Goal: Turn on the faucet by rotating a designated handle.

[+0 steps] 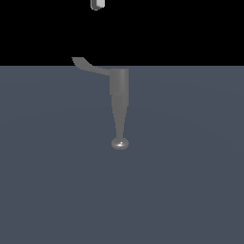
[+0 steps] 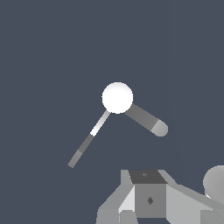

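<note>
The grey faucet (image 1: 119,86) has a cylindrical body that tapers into a narrow stem ending in a shiny rounded base (image 1: 120,143). Its thin curved handle (image 1: 90,66) projects toward the exterior view's left, ending in a flared tip. Only a small white piece of my gripper (image 1: 97,4) shows at the top edge, apart from the handle tip. In the wrist view the faucet (image 2: 117,97) has a bright round top, with the thin handle (image 2: 87,142) and the thicker spout (image 2: 146,120) branching off it. The gripper (image 2: 146,199) shows only grey blocks, away from both and holding nothing visible.
A flat blue-grey surface (image 1: 190,181) lies under the faucet. Behind it the background is black. A grey rounded arm part (image 2: 215,181) sits at the wrist view's edge.
</note>
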`<state>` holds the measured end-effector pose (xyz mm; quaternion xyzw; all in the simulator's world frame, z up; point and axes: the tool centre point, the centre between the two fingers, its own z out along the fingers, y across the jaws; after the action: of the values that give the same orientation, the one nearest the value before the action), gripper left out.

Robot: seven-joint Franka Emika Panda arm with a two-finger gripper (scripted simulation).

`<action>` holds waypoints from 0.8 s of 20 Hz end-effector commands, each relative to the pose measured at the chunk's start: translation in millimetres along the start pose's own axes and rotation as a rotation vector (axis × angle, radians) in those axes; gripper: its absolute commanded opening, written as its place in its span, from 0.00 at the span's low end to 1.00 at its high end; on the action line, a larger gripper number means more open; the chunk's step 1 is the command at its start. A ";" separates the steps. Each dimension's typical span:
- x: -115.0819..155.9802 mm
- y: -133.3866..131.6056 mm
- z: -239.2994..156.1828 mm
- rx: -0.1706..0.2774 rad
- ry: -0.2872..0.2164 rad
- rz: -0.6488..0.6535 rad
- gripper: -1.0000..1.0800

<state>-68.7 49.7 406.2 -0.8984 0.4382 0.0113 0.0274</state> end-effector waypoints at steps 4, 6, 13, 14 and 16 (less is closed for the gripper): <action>3.6 -23.9 21.6 -0.006 0.001 0.129 0.00; 4.6 -32.3 29.8 -0.008 0.003 0.176 0.00; 7.0 -60.7 59.8 -0.017 0.015 0.338 0.00; 7.2 -64.6 64.3 -0.018 0.018 0.361 0.00; 7.4 -72.0 72.9 -0.021 0.023 0.405 0.00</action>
<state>-11.8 88.5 342.2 -0.8027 0.5962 0.0119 0.0120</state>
